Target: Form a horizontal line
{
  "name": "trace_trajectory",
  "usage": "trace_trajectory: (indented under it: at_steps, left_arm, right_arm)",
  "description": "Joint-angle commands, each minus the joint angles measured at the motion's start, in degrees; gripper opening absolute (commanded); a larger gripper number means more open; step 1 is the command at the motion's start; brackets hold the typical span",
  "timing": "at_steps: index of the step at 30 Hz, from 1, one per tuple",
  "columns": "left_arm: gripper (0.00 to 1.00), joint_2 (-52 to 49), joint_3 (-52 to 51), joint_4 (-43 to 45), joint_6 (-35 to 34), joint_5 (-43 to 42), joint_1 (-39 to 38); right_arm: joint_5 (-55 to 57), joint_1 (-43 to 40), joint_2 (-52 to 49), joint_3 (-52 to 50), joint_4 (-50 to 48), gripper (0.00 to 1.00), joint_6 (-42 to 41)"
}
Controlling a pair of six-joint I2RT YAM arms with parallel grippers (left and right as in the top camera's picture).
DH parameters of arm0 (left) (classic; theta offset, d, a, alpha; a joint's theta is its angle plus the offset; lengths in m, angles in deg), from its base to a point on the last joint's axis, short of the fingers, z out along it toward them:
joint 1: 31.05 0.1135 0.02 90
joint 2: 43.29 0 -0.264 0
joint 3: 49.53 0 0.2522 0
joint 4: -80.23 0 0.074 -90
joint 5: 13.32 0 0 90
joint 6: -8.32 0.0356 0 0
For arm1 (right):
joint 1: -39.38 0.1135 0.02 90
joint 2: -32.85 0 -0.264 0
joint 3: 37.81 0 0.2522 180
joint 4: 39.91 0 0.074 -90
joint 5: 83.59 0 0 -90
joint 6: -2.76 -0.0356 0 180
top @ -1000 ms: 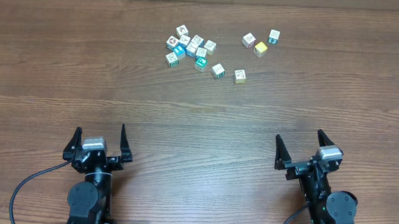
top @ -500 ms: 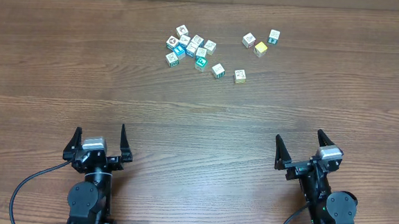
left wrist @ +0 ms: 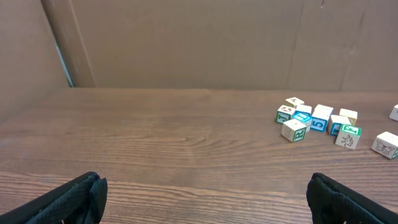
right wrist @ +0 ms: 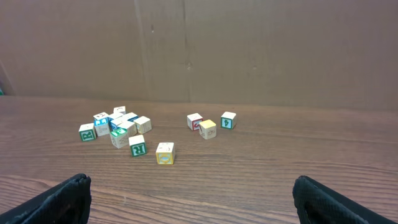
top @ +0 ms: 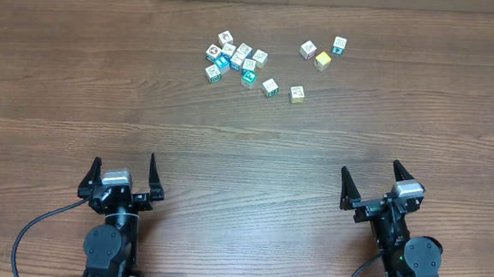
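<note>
Several small lettered cubes lie at the far side of the wooden table (top: 247, 138). A tight cluster of cubes (top: 235, 59) sits left of centre; it also shows in the left wrist view (left wrist: 317, 121) and the right wrist view (right wrist: 115, 124). A green-lettered cube (top: 270, 87) and a yellow-sided cube (top: 298, 93) lie just in front. Three cubes (top: 323, 52) stand to the right, one yellow (right wrist: 208, 128). My left gripper (top: 123, 176) and right gripper (top: 371, 186) are both open and empty, near the front edge, far from the cubes.
A brown cardboard wall (left wrist: 186, 43) stands behind the table's far edge, also in the right wrist view (right wrist: 249, 50). Bare wood lies between the grippers and the cubes.
</note>
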Motion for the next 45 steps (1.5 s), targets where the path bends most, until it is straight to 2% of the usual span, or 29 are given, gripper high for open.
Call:
trace_trajectory:
  at_steps: [1, 4, 6, 9, 13, 17, 22, 26, 30, 37, 45]
  left_arm:
    - [0.99, 0.7, -0.2, 0.1, 0.7, -1.7, 0.3]
    - [0.99, 0.7, -0.1, 6.1, 1.7, -5.5, 0.3]
    - [1.0, 0.7, 1.9, 9.9, 5.9, -16.1, 0.3]
    - [1.0, 0.1, 9.0, 7.0, 3.0, -18.2, 0.3]
    - [1.0, -7.1, 24.4, -3.7, 2.8, -18.2, 0.3]
    - [1.0, -21.2, 44.1, -20.0, 2.9, -18.8, 0.3]
    - [1.0, -41.9, 69.8, -45.3, 3.8, -20.3, 0.3]
    - [0.99, -53.8, 81.3, -57.1, 3.4, -21.7, 0.3]
    - [1.0, -61.2, 83.4, -60.7, 3.0, -21.7, 0.3]
    - [0.99, -72.6, 83.3, -61.7, -3.7, -21.7, 0.3]
    - [1.0, -79.0, 83.3, -60.6, -5.8, -21.7, 0.3]
  right_arm:
    - [0.3, -0.2, 0.7, -0.6, -0.1, 1.0, 0.2]
    - [0.3, -0.2, 0.7, -0.6, -0.2, 1.0, 0.2]
    - [0.3, -0.2, 0.7, -0.6, -0.1, 1.0, 0.2]
    - [0.3, -0.2, 0.7, -0.6, -0.1, 1.0, 0.2]
    - [0.3, -0.2, 0.7, -0.6, -0.1, 1.0, 0.2]
    - [0.3, -0.2, 0.7, -0.6, -0.2, 1.0, 0.2]
    - [0.3, -0.2, 0.7, -0.6, -0.1, 1.0, 0.2]
    - [0.3, -0.2, 0.7, -0.6, -0.1, 1.0, 0.2]
    - [0.3, -0.2, 0.7, -0.6, -0.1, 1.0, 0.2]
    - [0.3, -0.2, 0.7, -0.6, -0.1, 1.0, 0.2]
    - [0.3, -0.2, 0.7, -0.6, -0.1, 1.0, 0.2]
